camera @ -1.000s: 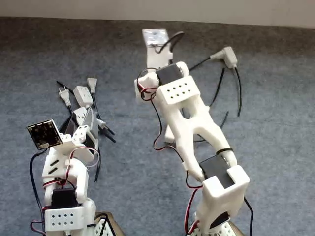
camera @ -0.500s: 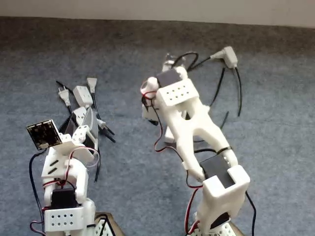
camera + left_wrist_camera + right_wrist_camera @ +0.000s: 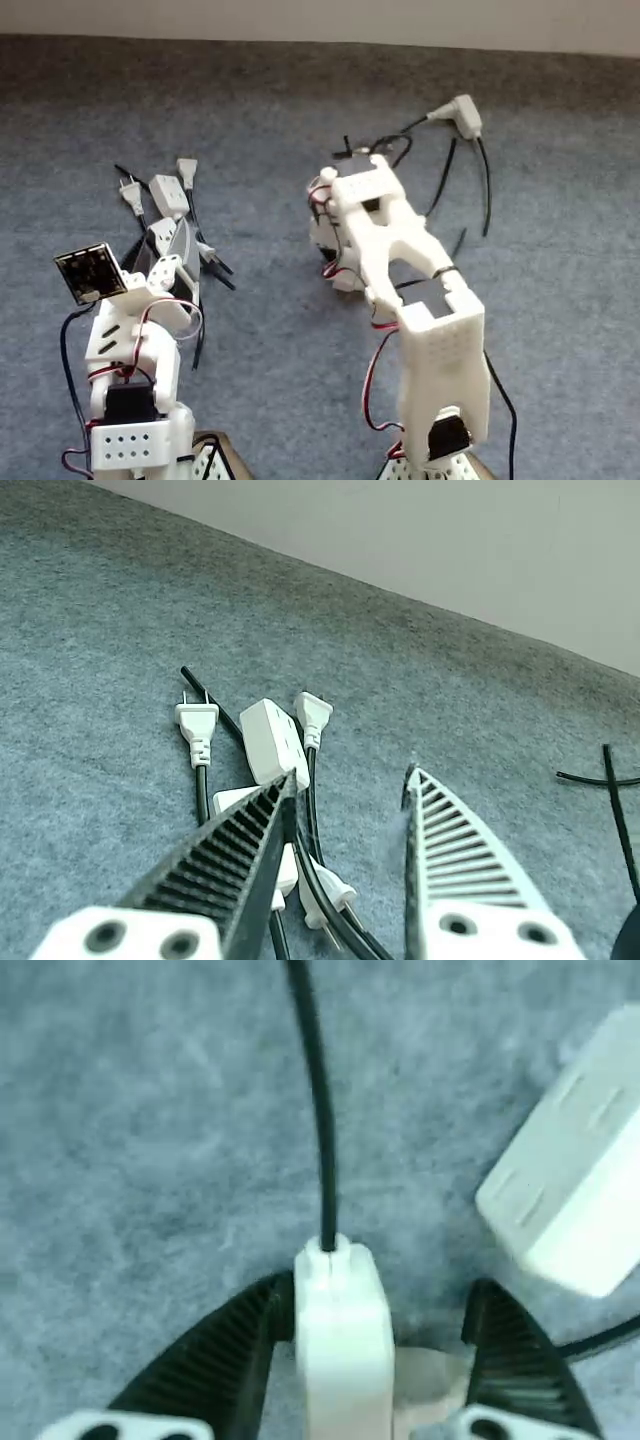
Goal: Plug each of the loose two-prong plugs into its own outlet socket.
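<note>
The right arm pitches steeply down at table centre. The right gripper stands partly open astride a white plug, one finger touching it, with a white outlet block near. At 8 o'clock the left gripper hovers partly open and empty over a loose plug and outlet socket at 10 o'clock.

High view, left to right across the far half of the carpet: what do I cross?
loose two-prong plug → white outlet block → right arm's wrist → white angled cable end. The left arm overlaps those first two, so it is left out.
</note>
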Motion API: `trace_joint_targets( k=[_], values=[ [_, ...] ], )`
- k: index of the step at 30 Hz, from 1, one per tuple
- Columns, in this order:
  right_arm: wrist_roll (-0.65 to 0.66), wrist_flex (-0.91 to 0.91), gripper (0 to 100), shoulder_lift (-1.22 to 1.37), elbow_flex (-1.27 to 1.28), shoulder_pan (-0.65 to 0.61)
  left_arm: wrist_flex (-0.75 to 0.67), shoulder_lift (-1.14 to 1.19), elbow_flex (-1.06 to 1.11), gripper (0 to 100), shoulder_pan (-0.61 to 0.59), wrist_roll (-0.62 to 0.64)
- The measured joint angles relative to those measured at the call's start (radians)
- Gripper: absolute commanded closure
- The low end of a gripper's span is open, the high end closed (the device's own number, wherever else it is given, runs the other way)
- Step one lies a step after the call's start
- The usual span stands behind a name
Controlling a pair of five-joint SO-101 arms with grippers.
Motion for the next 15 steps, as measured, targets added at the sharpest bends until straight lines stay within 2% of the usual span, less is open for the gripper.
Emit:
trace_joint_targets(
  k=[4, 15],
  values=[
    [0.094, 0.051, 94.8, 0.021, -0.069, 0.060, 0.000, 0.000, 0.000, 81, 0.000, 0.000],
    [0.250, 0.196, 94.0, 0.021, -0.256, 0.106, 0.000, 0.000, 0.000, 81, 0.000, 0.000]
  ],
)
